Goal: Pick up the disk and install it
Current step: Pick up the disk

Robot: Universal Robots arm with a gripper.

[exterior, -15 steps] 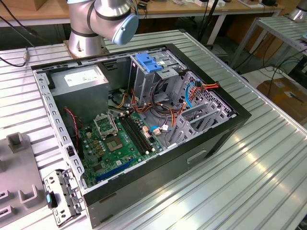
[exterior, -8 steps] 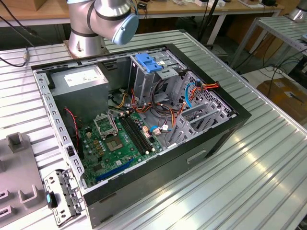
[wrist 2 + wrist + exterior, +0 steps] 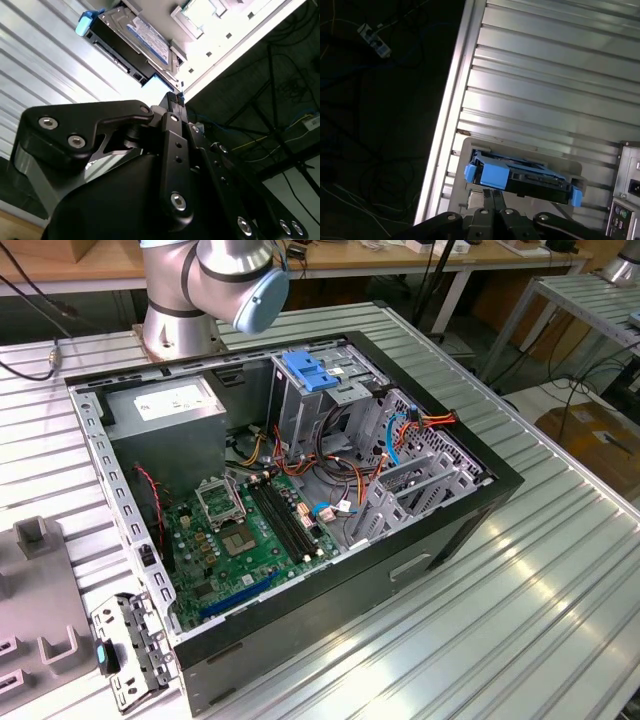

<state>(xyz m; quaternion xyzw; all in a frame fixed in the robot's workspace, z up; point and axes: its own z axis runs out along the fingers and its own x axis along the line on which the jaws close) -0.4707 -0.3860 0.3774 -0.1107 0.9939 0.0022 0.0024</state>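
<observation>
Just beyond end effector [image 3: 172, 99], disk [image 3: 148, 38]

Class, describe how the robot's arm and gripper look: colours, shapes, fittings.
The arm has rounded silver-grey metal joints with a light blue round cap. The gripper is matte black, built of angular linked plates studded with silver screw heads.

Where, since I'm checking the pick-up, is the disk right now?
In both wrist views the disk lies on a pale holder on the ribbed table, near the table's edge, close in front of the gripper.
</observation>
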